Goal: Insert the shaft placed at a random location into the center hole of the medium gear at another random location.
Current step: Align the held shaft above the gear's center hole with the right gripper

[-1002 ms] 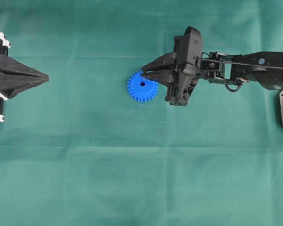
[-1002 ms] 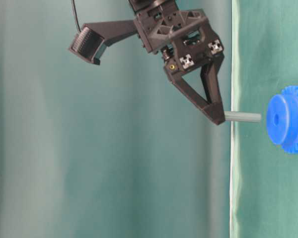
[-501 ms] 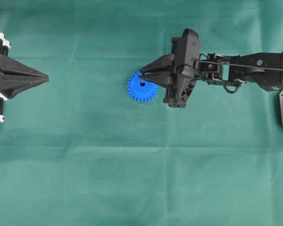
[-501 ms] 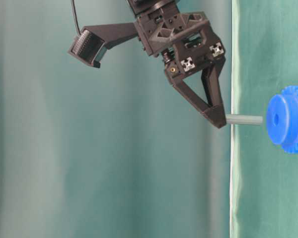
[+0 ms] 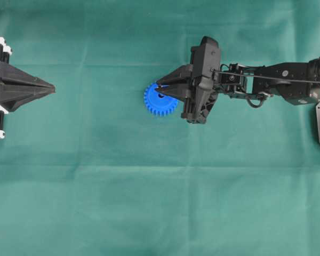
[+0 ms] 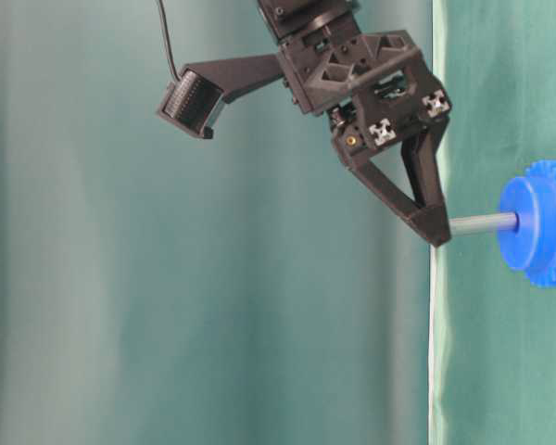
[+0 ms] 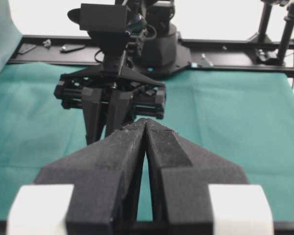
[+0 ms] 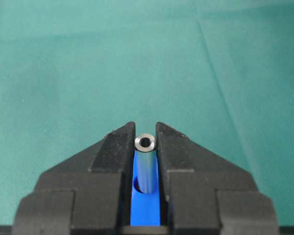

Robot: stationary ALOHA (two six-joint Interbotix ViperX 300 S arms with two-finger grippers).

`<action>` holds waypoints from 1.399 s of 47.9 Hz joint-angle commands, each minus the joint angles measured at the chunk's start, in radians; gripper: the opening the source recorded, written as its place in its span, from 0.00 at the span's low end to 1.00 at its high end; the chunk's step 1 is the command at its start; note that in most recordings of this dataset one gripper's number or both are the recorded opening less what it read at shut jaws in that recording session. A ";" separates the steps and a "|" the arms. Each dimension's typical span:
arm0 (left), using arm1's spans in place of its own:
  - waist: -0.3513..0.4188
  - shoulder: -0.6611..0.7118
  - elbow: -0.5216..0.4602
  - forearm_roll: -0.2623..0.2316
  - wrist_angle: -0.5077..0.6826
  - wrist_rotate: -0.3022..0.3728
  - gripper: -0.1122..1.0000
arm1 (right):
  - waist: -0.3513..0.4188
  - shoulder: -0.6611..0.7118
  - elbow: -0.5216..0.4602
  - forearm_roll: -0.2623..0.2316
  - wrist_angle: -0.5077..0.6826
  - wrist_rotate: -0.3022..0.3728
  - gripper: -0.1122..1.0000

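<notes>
Overhead view: 1 shaft (image 6: 483, 222) in right gripper (image 5: 159, 88), 1 medium gear (image 5: 160, 99), left gripper (image 5: 52, 88) closed.

The silvery shaft (image 6: 483, 222) stands square to the bright blue medium gear (image 6: 537, 222), its tip at the edge of the center hole (image 8: 136, 185); the gear lies flat mid-counter.

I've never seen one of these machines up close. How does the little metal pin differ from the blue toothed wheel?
The shaft is a thin, plain silvery-grey rod; the medium gear is a far wider bright blue disc with teeth round its rim. The shaft is pinched in the right gripper, off the cloth, while the gear lies flat on it. The shaft's lower end meets the gear's middle. Both are round.
</notes>
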 commanded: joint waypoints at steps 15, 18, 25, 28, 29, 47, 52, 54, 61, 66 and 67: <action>0.002 0.008 -0.021 0.003 -0.008 -0.002 0.10 | -0.005 -0.020 -0.006 0.006 0.002 -0.009 0.22; 0.002 0.008 -0.021 0.003 -0.008 -0.002 0.10 | -0.006 -0.034 -0.008 0.006 0.003 -0.012 0.22; 0.002 0.008 -0.021 0.003 -0.008 -0.002 0.10 | -0.008 -0.087 0.000 0.000 0.006 -0.018 0.22; 0.002 0.008 -0.021 0.003 -0.008 -0.002 0.10 | -0.009 -0.106 0.003 -0.003 0.008 -0.018 0.22; 0.002 0.008 -0.021 0.003 -0.008 -0.002 0.10 | -0.009 -0.110 0.005 -0.003 0.008 -0.018 0.22; 0.002 0.008 -0.021 0.003 -0.009 0.002 0.10 | -0.008 -0.101 -0.002 -0.003 0.002 -0.015 0.22; 0.000 0.008 -0.020 0.003 -0.009 0.002 0.10 | -0.008 -0.084 -0.009 -0.003 0.002 -0.015 0.22; 0.002 0.008 -0.020 0.003 -0.009 0.002 0.10 | -0.008 -0.078 -0.011 -0.002 0.000 -0.015 0.22; 0.002 0.008 -0.021 0.003 -0.009 0.002 0.10 | -0.006 -0.058 -0.014 0.000 -0.008 -0.012 0.22; 0.002 0.008 -0.021 0.003 -0.008 0.002 0.10 | -0.005 -0.043 -0.012 0.003 -0.018 -0.009 0.22; 0.002 0.008 -0.021 0.003 -0.009 0.002 0.10 | -0.005 -0.040 -0.012 0.003 -0.020 -0.008 0.22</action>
